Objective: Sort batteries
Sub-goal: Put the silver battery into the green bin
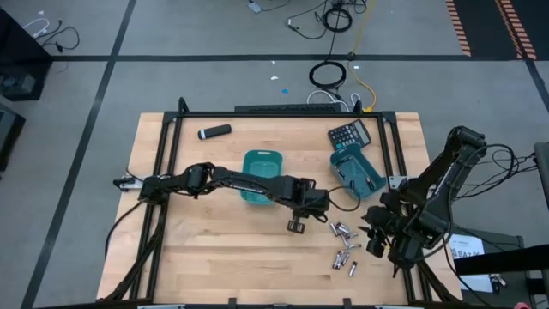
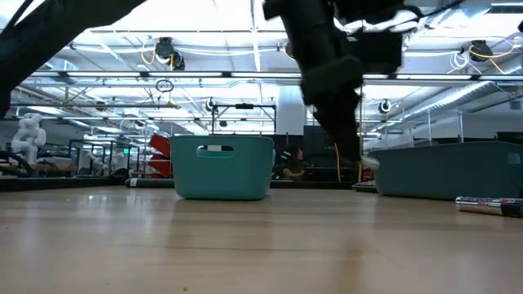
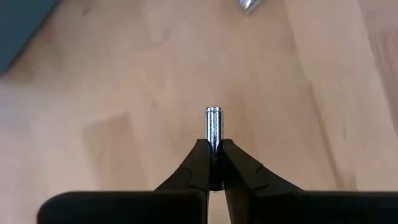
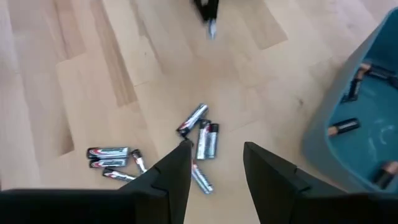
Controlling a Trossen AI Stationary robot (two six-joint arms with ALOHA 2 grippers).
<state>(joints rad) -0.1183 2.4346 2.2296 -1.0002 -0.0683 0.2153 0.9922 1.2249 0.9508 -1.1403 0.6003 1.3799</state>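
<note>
A small silvery battery [image 3: 213, 127], judged light, rigid and slippery, is pinched by one end in the closed left gripper [image 3: 213, 163] at frame centre, while the right gripper [image 4: 216, 165] is held half-open above the scattered batteries [image 4: 200, 138].

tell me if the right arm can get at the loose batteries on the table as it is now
Probably yes. The right gripper hangs open right above the pile of loose batteries, with only bare wood between. The left gripper, shut on a single battery, is off to the side, not over the pile.
</note>
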